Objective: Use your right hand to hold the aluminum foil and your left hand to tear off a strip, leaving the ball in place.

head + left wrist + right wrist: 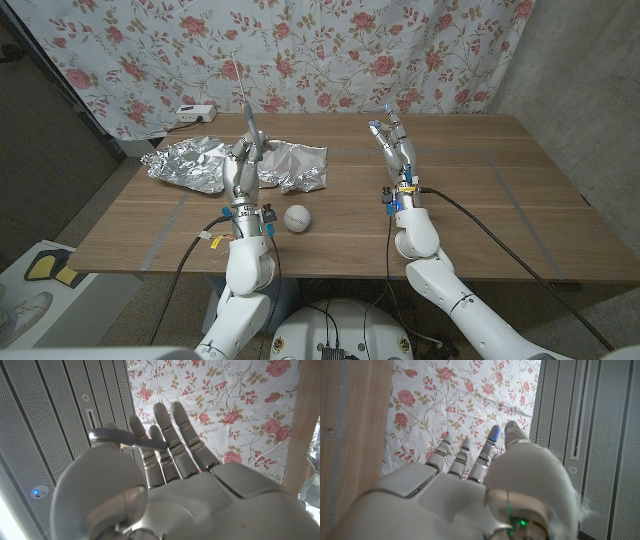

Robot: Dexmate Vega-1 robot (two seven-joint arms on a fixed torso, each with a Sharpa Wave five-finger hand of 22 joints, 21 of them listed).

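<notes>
A crumpled sheet of aluminum foil [200, 162] lies on the far left part of the wooden table [480, 190], with a paler crumpled part [300, 165] at its right end. A white ball [297, 218] sits on the table in front of the foil. My left hand [244, 162] stands upright with its fingers extended, in front of the foil's middle and just behind and left of the ball; it holds a thin tool with a grey handle. My right hand [395, 150] stands upright over the table's right half, fingers apart and empty [470, 460], well clear of the foil.
A flowered curtain [300, 60] hangs behind the table. A white power strip [193, 112] lies at the far left table edge. Cables run from both wrists off the near edge. Grey slatted panels [40, 435] appear in both wrist views.
</notes>
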